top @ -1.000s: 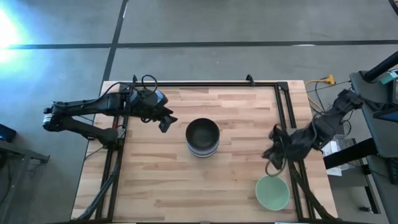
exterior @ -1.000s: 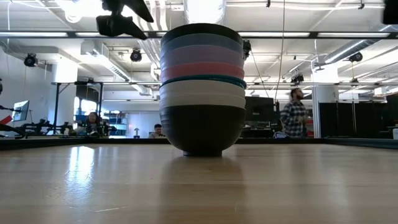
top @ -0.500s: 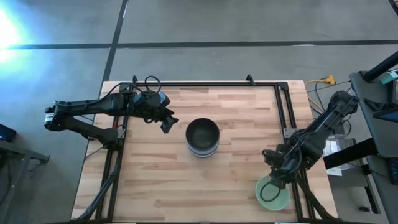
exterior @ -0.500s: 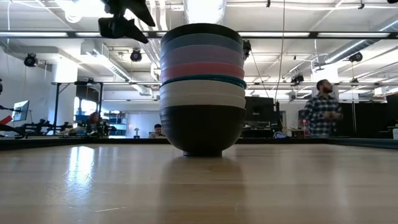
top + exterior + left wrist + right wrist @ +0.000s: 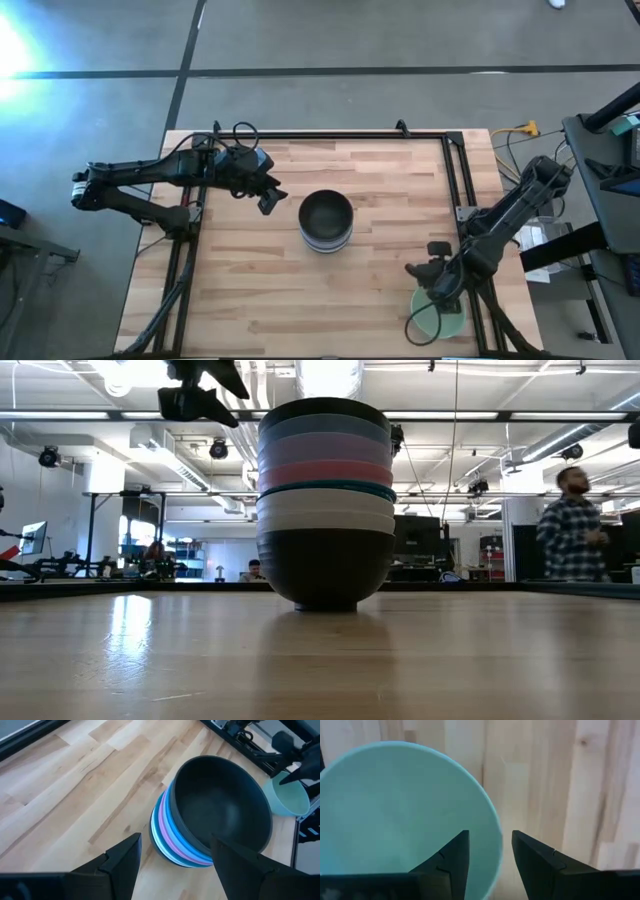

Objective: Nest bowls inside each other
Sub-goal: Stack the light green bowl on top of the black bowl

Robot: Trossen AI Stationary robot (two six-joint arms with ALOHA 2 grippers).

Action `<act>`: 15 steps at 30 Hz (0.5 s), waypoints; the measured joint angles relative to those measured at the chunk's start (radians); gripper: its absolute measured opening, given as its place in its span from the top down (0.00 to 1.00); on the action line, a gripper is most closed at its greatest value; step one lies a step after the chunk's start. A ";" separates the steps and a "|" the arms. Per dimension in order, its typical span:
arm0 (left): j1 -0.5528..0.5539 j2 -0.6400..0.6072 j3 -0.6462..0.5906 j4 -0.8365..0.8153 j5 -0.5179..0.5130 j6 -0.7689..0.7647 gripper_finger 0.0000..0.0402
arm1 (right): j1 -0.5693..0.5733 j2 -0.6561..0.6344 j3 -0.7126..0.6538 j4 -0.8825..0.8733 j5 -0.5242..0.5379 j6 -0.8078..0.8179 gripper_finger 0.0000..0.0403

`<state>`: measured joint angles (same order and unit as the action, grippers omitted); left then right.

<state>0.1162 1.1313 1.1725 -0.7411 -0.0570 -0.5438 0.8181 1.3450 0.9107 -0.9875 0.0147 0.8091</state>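
A stack of several nested bowls (image 5: 326,220) stands mid-table on its black bottom bowl (image 5: 324,565), with white, teal, pink, lavender and blue bowls above it and a black bowl (image 5: 222,805) on top. A pale green bowl (image 5: 440,318) sits upright alone near the table's near right corner. My right gripper (image 5: 432,298) hangs open over this bowl's far rim, one finger above the inside and one outside, touching nothing. My left gripper (image 5: 268,197) hovers open to the left of the stack (image 5: 200,835), well above the table (image 5: 200,390).
Black rails (image 5: 455,180) run along the far, left and right sides of the wooden table. Bare wood (image 5: 250,290) lies between the stack and the near edge. In the room behind, a person (image 5: 572,525) stands on the right of the low view.
My right gripper has moved toward the table's near edge and come down over the pale green bowl's rim. The bowls have stayed where they were. The person in the background has walked toward the right.
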 joint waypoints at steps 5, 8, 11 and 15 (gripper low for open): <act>0.000 0.000 0.002 0.000 0.001 0.000 0.45 | 0.000 0.070 -0.018 0.035 -0.009 -0.033 0.65; 0.000 0.000 0.003 0.000 0.001 0.000 0.45 | 0.000 0.104 -0.025 0.035 -0.039 -0.028 0.69; 0.000 0.000 0.005 0.001 0.001 0.000 0.45 | 0.000 0.116 -0.027 0.037 -0.063 -0.009 0.82; 0.000 0.000 0.006 0.001 0.002 0.000 0.45 | -0.010 0.085 -0.014 0.035 -0.082 0.003 0.96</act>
<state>0.1162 1.1309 1.1782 -0.7403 -0.0555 -0.5438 0.8079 1.4298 0.8970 -0.9525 -0.0669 0.8122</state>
